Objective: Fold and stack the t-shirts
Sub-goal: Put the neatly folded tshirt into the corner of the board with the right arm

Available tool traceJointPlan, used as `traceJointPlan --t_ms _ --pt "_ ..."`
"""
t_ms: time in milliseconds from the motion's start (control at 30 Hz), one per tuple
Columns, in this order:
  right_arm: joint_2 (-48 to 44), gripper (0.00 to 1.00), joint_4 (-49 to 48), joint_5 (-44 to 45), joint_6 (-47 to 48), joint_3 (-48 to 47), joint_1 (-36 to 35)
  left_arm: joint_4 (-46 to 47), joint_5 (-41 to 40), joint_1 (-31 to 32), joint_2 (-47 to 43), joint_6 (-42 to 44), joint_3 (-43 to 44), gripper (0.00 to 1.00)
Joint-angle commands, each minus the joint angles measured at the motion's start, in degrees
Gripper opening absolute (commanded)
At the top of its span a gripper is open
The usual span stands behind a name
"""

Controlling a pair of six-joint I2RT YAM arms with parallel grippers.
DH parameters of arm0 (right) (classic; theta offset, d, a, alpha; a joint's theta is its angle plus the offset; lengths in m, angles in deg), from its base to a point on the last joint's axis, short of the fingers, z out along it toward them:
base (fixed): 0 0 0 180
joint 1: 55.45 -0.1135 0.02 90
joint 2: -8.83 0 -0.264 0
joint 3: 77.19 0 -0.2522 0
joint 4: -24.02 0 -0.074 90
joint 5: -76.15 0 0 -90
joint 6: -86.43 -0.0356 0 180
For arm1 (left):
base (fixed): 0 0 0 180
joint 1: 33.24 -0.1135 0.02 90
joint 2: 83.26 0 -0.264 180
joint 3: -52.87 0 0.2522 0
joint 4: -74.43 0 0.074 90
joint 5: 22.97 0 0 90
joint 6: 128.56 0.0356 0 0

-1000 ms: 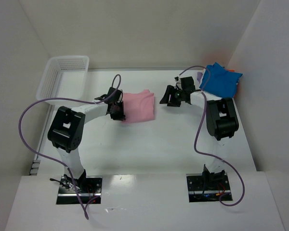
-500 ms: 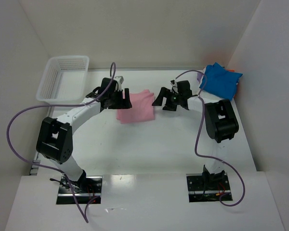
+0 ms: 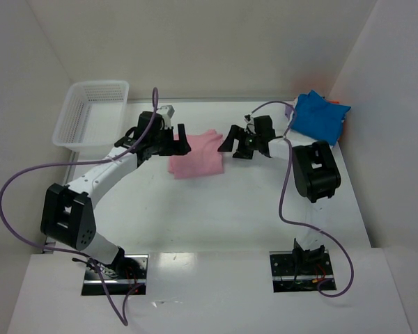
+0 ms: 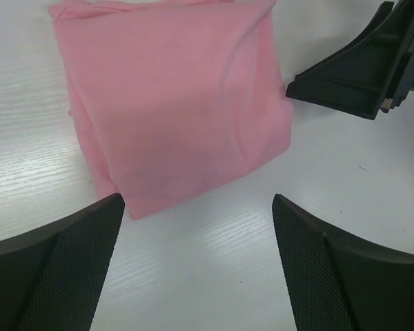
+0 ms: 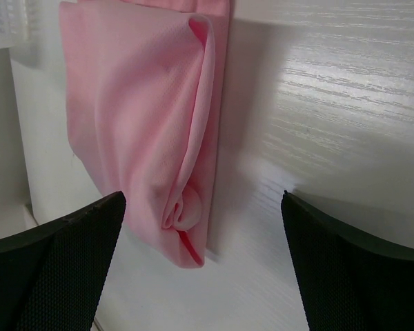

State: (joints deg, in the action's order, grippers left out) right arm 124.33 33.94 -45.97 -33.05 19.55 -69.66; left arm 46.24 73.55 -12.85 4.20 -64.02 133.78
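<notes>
Reaching farther now, the wide-open left fingers [image 4: 55, 269] face the folded pink t-shirt [image 4: 172, 103], while the equally wide right fingers [image 5: 52, 276] wait beside its opposite edge.

**Pale pink on white, black either side**

The pink t-shirt [image 4: 172, 103] is a plain light shade with no print. The surface [image 4: 214, 276] is white with a faint wood grain. The left pincer [image 4: 196, 203] and right pincer [image 5: 202, 200] are black, their fingers [image 4: 62, 276] covered in a fine mesh pattern. The blue t-shirt [image 3: 319, 117] is bright and plain, with a sliver of lavender cloth [image 3: 289, 110] at its edge. The basket [image 3: 68, 122] is white mesh, and the cables [image 3: 280, 202] are purple.
</notes>
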Motion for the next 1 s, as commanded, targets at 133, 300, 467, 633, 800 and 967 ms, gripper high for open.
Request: traceJointPlan --t_ms 133,300,467,633,800,967 --pt "2.89 0.99 0.05 0.31 0.92 -3.53 -1.1 0.27 -2.38 -0.34 -5.11 0.58 -0.97 0.97" --pt "4.84 0.99 -1.0 0.39 -0.84 -5.04 -2.94 -0.78 -2.83 -0.34 -5.63 1.11 -0.97 0.98" --pt "5.44 0.99 -0.47 3.66 -2.68 -5.65 -5.81 -0.86 -2.83 -0.87 -5.7 1.11 -0.97 0.99" --pt "4.73 0.99 0.23 10.76 -4.1 -4.07 -8.72 -1.31 -2.83 -0.87 -7.29 1.11 -2.26 0.99" --pt "5.35 0.88 -0.39 12.0 -6.11 -4.94 -9.95 -1.37 -2.25 -1.4 -8.93 1.11 -3.26 0.99" --pt "7.52 0.65 0.84 12.0 -6.64 -6.42 -9.95 -1.84 -0.32 -3.5 -10.63 2.16 -4.4 0.99"
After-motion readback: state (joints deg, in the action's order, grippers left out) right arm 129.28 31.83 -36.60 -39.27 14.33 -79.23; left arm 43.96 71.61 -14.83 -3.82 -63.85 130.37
